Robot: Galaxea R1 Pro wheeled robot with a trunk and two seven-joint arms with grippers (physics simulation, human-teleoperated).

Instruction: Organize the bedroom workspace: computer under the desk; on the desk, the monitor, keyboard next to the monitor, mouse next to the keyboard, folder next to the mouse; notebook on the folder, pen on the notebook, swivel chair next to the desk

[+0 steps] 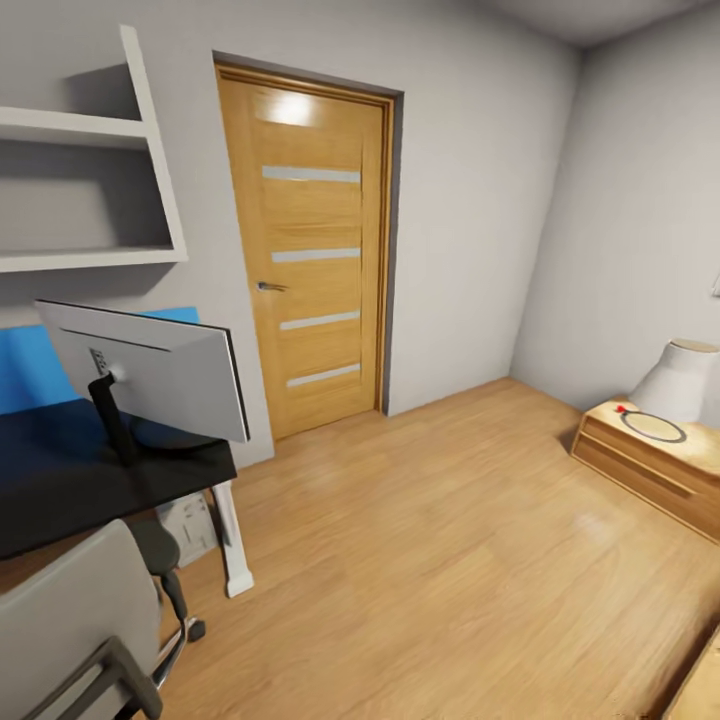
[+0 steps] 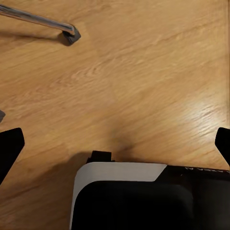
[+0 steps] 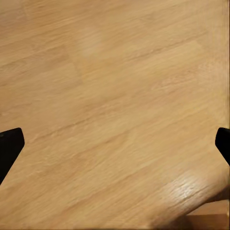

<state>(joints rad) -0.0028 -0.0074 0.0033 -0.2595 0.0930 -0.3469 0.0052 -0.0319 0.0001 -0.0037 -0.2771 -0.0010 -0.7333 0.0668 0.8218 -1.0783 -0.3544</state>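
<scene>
The monitor [image 1: 150,370] stands on the black desk [image 1: 60,500] at the left of the head view, its grey back toward me. The swivel chair [image 1: 70,620] is at the lower left, in front of the desk. A pale box under the desk looks like the computer [image 1: 188,528], partly hidden. My left gripper [image 2: 115,143] is open over the wooden floor near a chrome chair leg [image 2: 38,20] with its caster. My right gripper [image 3: 115,143] is open above bare floor. Keyboard, mouse, folder, notebook and pen are out of view.
A closed wooden door [image 1: 310,250] is straight ahead. White wall shelves [image 1: 90,150] and a blue wall panel [image 1: 25,365] are above the desk. At the right stands a wooden nightstand [image 1: 650,460] with a lamp [image 1: 680,380]. Open wood floor [image 1: 430,560] lies between.
</scene>
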